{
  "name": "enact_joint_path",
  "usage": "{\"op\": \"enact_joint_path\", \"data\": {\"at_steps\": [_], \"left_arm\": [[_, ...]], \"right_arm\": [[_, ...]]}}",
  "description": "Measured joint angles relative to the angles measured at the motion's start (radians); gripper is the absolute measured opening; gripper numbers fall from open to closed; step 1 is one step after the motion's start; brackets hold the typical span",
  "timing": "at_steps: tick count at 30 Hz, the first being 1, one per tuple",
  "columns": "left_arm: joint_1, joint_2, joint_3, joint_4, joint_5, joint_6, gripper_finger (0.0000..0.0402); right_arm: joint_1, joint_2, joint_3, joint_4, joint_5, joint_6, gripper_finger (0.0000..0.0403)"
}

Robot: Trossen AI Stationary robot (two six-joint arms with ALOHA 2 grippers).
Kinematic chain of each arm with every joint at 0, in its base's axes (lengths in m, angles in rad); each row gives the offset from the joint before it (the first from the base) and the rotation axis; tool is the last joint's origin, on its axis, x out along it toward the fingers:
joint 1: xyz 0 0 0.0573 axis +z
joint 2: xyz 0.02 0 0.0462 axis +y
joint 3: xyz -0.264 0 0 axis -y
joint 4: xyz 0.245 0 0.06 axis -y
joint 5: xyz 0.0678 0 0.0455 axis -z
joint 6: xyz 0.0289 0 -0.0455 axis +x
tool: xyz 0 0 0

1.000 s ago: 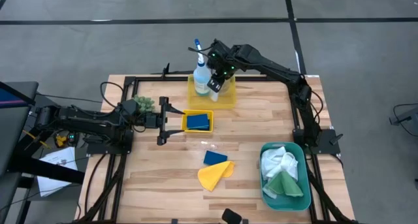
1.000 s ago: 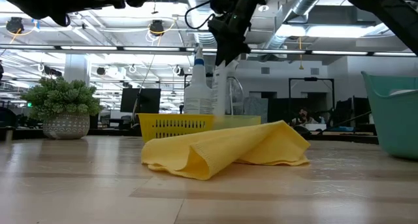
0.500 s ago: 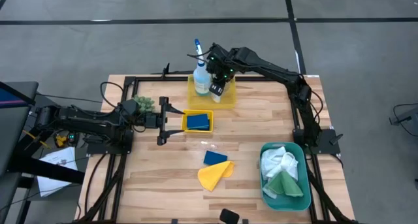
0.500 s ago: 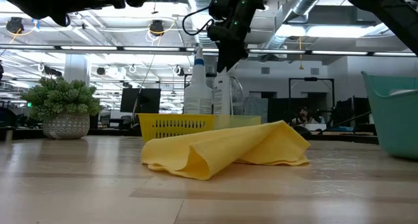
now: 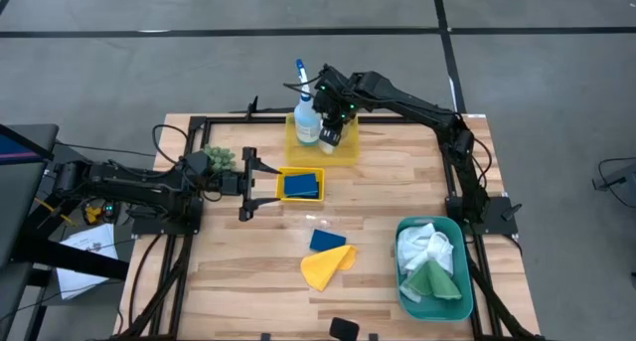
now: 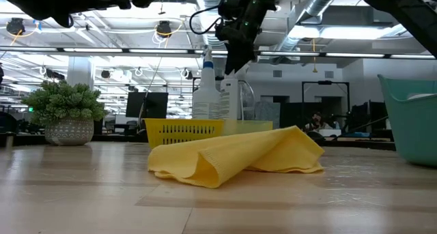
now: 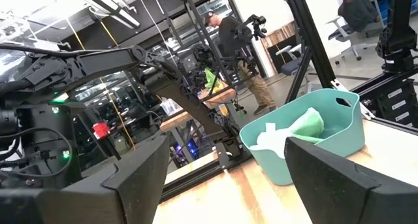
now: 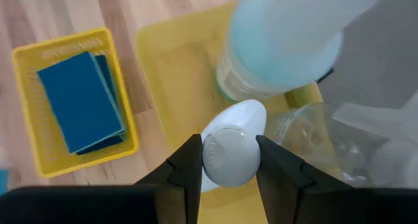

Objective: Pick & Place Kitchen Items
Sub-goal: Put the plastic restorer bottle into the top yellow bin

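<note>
- Right gripper (image 5: 331, 130) was over the far yellow tray (image 5: 348, 152), closed on the cap of a small white bottle (image 8: 228, 152); the bottle hung inside the tray, beside the blue-white spray bottle (image 5: 306, 117).
- A clear spray bottle (image 8: 333, 136) stood in the same tray, just beside the held bottle.
- Left gripper (image 5: 245, 183) waited with its fingers spread wide, just beside the near yellow tray (image 5: 285, 197), which held blue sponges (image 5: 301, 185).
- On the surface (image 5: 248, 271), another blue sponge (image 5: 326, 240) touched a yellow cloth (image 5: 326, 267), both nearer the camera than the sponge tray.
- White cloth (image 5: 425, 244) and green cloth (image 5: 434, 279) lay in the teal bin (image 5: 402, 286), well apart from the trays.
</note>
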Motion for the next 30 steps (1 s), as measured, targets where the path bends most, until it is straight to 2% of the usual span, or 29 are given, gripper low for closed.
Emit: {"op": "enact_joint_path", "data": {"at_steps": [4,30], "left_arm": [[0.0,0.0,0.0,0.0,0.0,0.0,0.0298],[0.0,0.0,0.0,-0.004,0.0,-0.003,0.0298]], "right_arm": [[-0.009,0.0,0.0,-0.005,-0.036,-0.019,0.0107],[-0.011,0.0,0.0,-0.01,-0.037,-0.141,0.0107]]}}
